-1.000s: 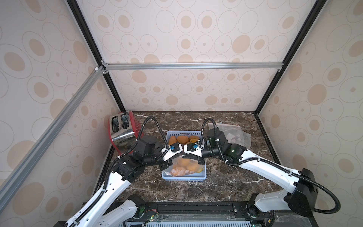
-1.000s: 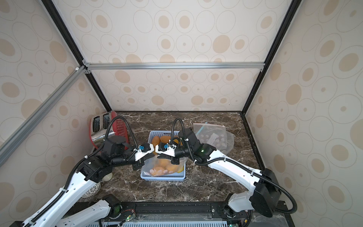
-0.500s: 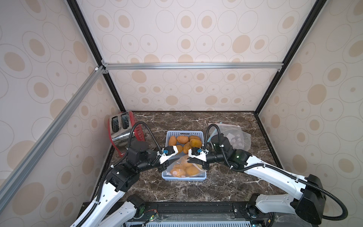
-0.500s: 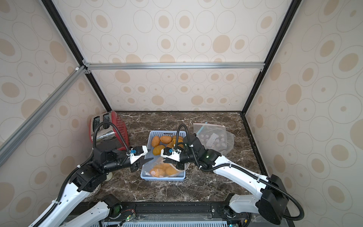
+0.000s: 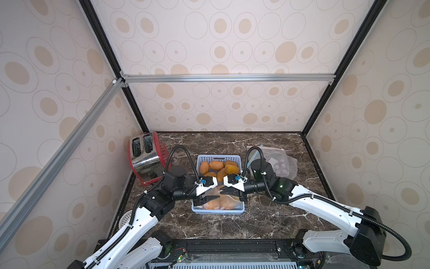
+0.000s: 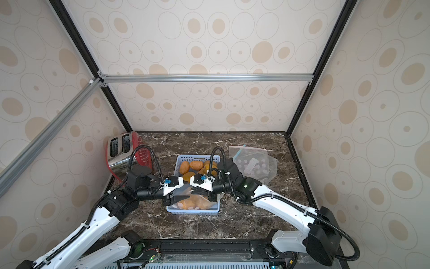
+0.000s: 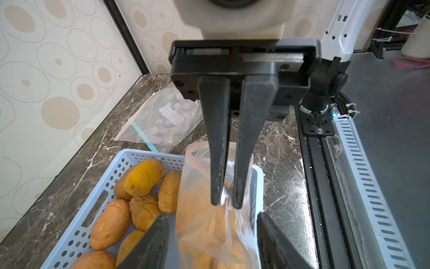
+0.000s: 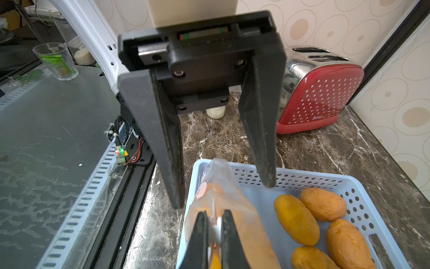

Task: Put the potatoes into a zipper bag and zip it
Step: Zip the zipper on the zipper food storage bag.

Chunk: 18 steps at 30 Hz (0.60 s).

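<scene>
**Right tool pins the bag top; left tool stands open beside it**

Loose potatoes [image 7: 144,177] lie at the far end of the blue basket [image 7: 104,186] on the worktop [image 5: 232,223]. Others already sit inside the zipper bag [image 7: 204,228], which stands at the basket's near end. The right tool [image 8: 214,216] is clamped narrow on the bag's top strip, probably to keep the mouth upright and taut. Facing it, the left tool [image 8: 222,194] has its jaws well apart with the bag's edge between them, gripping nothing. I judge it is placed to take the strip or run the seal. Whether the zipper is closed anywhere cannot be told. The plastic blurs the potatoes inside, and both tools hide the mouth in both top views.
</scene>
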Each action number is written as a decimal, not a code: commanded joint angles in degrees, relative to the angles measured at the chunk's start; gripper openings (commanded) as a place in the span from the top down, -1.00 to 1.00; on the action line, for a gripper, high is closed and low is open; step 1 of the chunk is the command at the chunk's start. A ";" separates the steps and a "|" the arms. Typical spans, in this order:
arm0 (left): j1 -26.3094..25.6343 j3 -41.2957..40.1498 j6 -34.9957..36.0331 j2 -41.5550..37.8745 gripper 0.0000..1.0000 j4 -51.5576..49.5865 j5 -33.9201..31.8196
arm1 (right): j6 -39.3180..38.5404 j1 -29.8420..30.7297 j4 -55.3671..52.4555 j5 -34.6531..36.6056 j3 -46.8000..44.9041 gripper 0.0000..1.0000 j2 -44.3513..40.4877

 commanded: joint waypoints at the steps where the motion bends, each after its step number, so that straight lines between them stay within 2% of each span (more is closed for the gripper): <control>1: -0.09 -0.45 1.66 0.61 -0.12 1.84 1.60 | 0.58 -0.11 2.21 -2.63 -0.19 1.00 0.11; 6: -0.07 -1.03 0.99 1.32 0.02 2.74 1.99 | 1.12 -0.17 2.77 -3.11 -0.21 1.00 0.04; 9: -0.09 -1.14 0.71 1.77 0.21 2.96 2.27 | 1.30 -0.09 2.86 -3.38 -0.25 1.00 0.08; 13: -0.01 -1.34 -0.50 2.50 0.56 4.27 2.84 | 1.91 -0.11 3.47 -3.78 -0.47 1.00 0.13; 16: -0.08 -1.47 -2.92 3.43 0.57 5.16 1.72 | 2.08 -0.11 3.75 -3.69 -0.61 1.00 0.22; 18: -0.08 -1.39 -2.93 3.74 0.93 5.34 2.29 | 2.18 -0.17 3.70 -3.43 -0.61 1.00 0.39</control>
